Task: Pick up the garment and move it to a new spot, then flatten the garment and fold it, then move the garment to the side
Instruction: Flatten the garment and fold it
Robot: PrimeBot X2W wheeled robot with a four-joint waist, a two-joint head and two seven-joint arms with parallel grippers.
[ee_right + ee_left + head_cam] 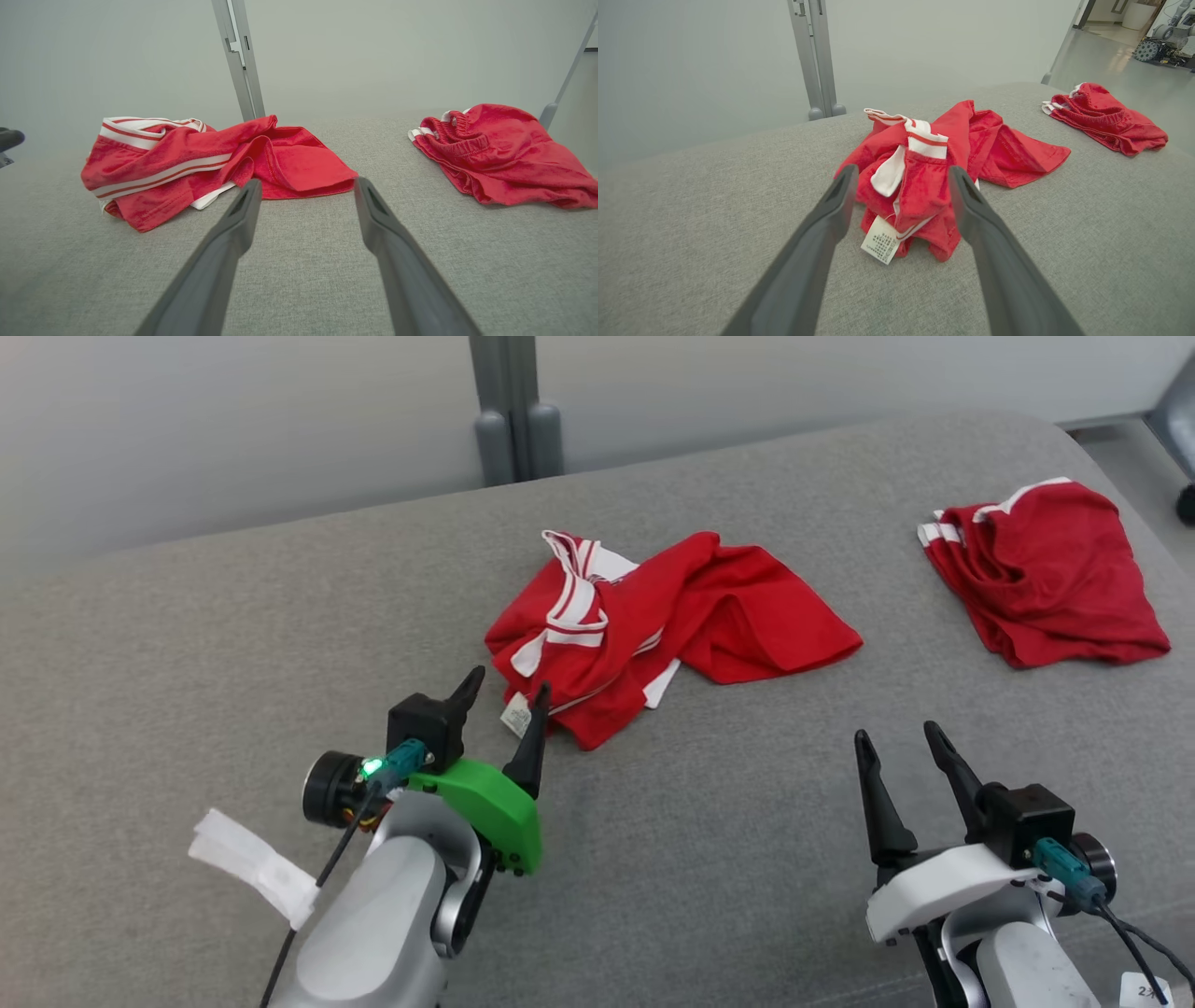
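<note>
A crumpled red garment with white stripes and a white care label lies in the middle of the grey surface; the same garment fills the centre of the left wrist view and the garment sits left of centre in the right wrist view. My left gripper is open, its fingertips just at the garment's near-left edge by the label, holding nothing. My right gripper is open and empty, well short of the garment, at the lower right. In the wrist views the left gripper and right gripper show wide gaps.
A second red garment lies bunched at the far right of the surface, also the red garment at right. A grey post stands behind the far edge. White tape hangs off my left forearm.
</note>
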